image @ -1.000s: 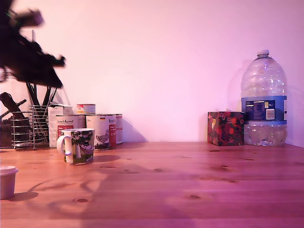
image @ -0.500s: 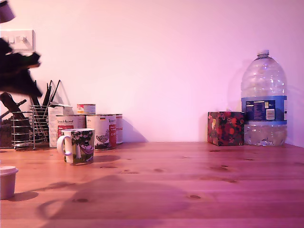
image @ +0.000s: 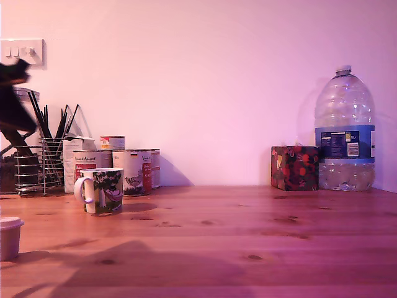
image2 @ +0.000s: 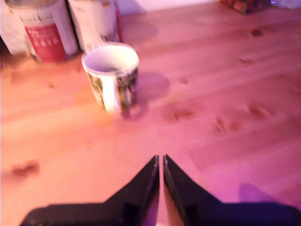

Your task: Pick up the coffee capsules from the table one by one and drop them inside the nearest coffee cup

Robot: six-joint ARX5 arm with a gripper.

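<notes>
Wrist view: end effector (image2: 160,162) pressed nearly closed (empty) above table (image2: 225,70), coffee cup (image2: 111,75) ahead.

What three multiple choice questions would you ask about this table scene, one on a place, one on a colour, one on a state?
1. In the exterior view, the water bottle stands at the:
A. right
B. left
C. middle

2. The mug handle is:
A. red
B. white
C. black

3. The end effector fingers are:
A. wide apart
B. holding a capsule
C. nearly together, empty

Answers: 1 A, it stands beside the floral box at that view's right edge. 2 B, both views show it white. 3 C, the wrist view shows only a thin gap, nothing in it.
</notes>
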